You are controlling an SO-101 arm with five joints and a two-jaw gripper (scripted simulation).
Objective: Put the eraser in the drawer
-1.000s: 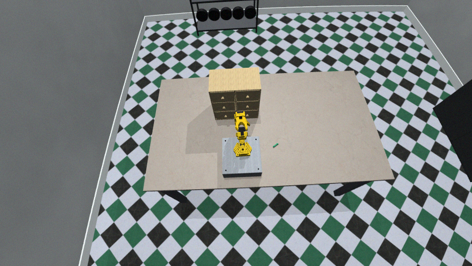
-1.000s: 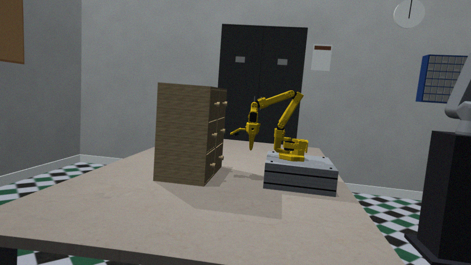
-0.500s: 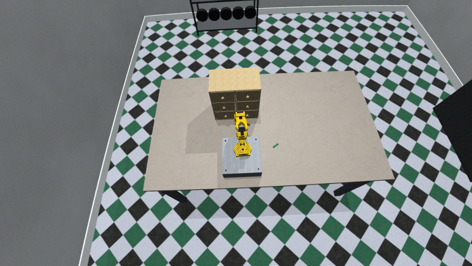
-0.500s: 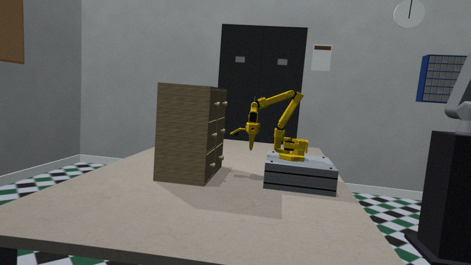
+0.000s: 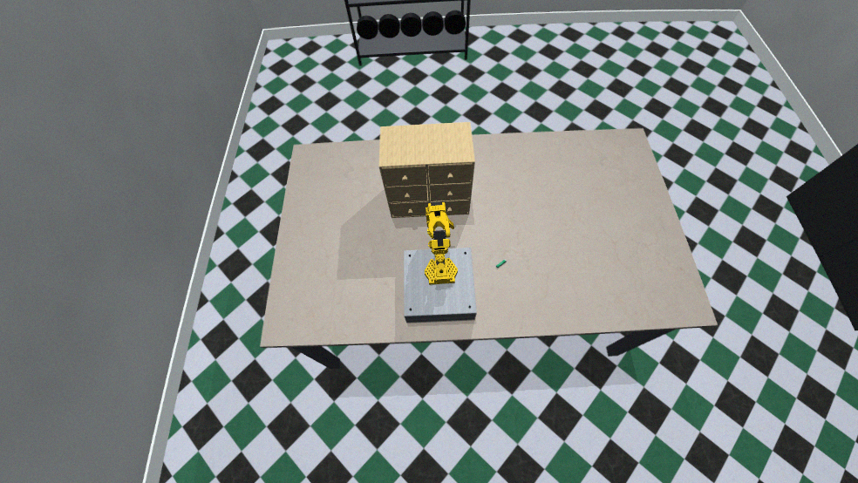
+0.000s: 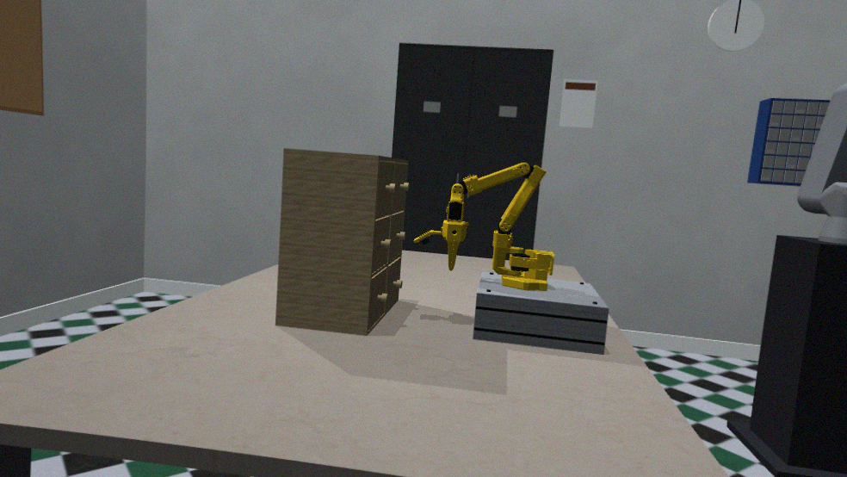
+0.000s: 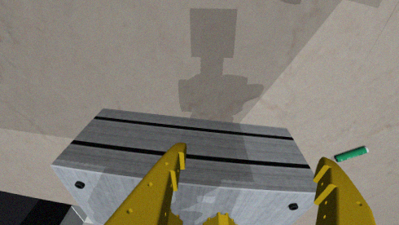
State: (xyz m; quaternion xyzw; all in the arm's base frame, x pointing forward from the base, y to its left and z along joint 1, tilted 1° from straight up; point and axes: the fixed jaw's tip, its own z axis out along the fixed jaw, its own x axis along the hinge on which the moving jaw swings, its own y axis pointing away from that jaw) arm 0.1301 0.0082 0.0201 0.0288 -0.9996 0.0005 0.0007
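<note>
Above the table [image 5: 570, 240] [image 6: 237, 391] [image 7: 134, 53], end effector [image 6: 435, 254] [image 7: 250, 156] partly open, holding nothing, touching nothing

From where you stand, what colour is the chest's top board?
Pale yellowish wood with fine grain; the top view shows it best.
</note>
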